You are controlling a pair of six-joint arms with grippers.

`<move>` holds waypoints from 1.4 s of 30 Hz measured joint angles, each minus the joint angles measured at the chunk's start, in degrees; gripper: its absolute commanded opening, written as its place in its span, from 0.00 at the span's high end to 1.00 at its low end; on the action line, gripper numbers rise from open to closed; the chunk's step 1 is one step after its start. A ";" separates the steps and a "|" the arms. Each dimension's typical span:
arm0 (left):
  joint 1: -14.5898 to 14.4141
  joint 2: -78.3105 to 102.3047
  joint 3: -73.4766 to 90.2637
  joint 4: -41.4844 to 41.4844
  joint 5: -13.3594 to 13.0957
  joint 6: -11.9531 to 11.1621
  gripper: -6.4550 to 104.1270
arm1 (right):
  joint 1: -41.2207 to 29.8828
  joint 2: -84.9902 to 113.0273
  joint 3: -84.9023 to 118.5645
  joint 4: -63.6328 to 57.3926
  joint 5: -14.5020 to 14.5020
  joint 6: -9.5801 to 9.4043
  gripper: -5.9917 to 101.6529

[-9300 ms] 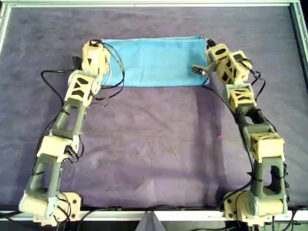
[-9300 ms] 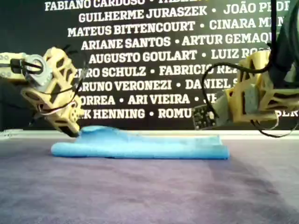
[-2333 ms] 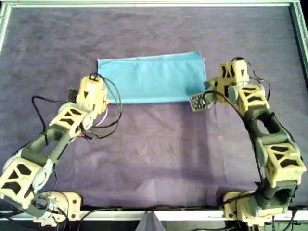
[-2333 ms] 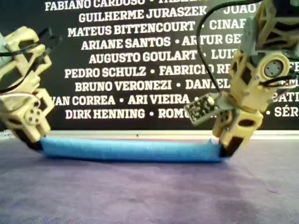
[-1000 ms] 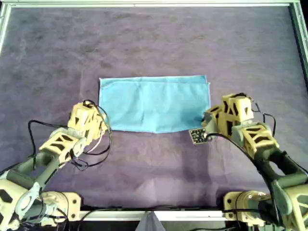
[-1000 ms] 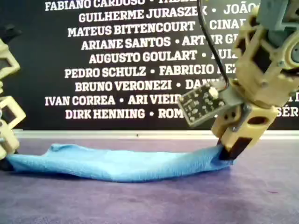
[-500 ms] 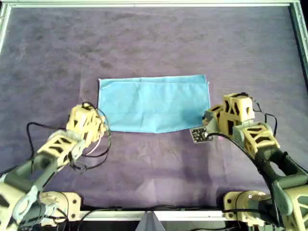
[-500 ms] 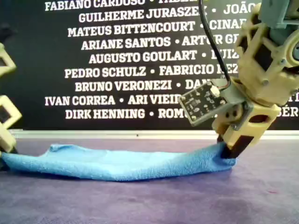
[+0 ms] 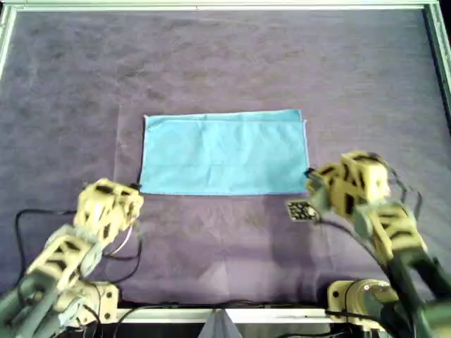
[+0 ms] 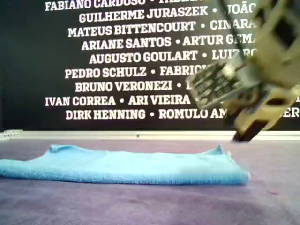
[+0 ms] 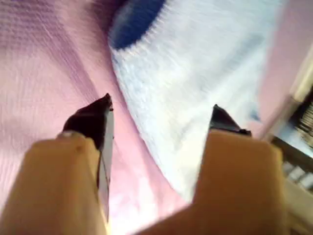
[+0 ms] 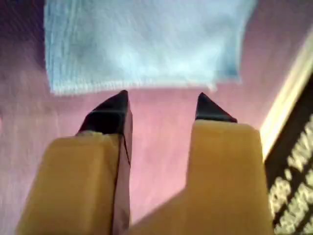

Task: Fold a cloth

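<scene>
We find the cloth point(image 9: 224, 153) lying folded on the mat point(image 9: 225, 63); both grippers, left point(image 11: 159, 115) and right point(image 12: 161, 105), released and empty.

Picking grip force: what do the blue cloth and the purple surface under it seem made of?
The cloth looks like soft terry, matte, with fuzzy nap and a stitched hem in the right wrist view. The purple mat looks felt-like, matte, faintly creased; the exact fibre is unclear.
</scene>
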 measured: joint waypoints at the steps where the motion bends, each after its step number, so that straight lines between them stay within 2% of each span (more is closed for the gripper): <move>1: 0.00 3.08 1.85 0.00 -0.09 0.00 0.31 | -1.23 2.90 1.76 0.00 0.00 0.00 0.45; 4: 0.00 10.72 6.59 0.00 -0.09 0.00 0.35 | -5.19 11.07 6.86 0.00 0.00 0.00 0.45; 6: 0.00 12.83 7.82 0.00 -0.09 0.00 0.42 | -6.42 15.47 10.02 0.00 0.00 0.00 0.45; 8: 0.00 13.97 8.00 0.00 -0.09 0.00 0.54 | -6.15 18.81 13.10 0.00 0.00 0.00 0.44; 13: 0.00 15.38 8.09 0.00 -0.09 0.00 0.95 | -6.94 23.64 18.11 0.00 0.00 0.00 0.45; 14: 0.00 15.47 8.09 0.00 -0.09 0.00 0.99 | -6.86 24.17 18.46 0.00 0.00 0.00 0.45; 18: 0.00 15.47 8.09 0.00 -0.09 -0.09 0.92 | -6.50 24.87 18.54 0.00 -0.09 0.00 0.45; 32: 0.00 15.47 8.09 0.09 -0.09 -0.09 0.93 | -5.10 23.20 18.54 -0.09 -0.53 0.00 0.44; 38: 0.00 15.47 8.09 0.09 -0.09 0.00 0.93 | -0.44 12.13 15.47 -0.09 0.00 0.00 0.44; 42: 0.70 15.47 8.09 0.09 -0.09 0.00 0.93 | -0.18 -1.14 7.65 -0.09 0.00 0.18 0.44</move>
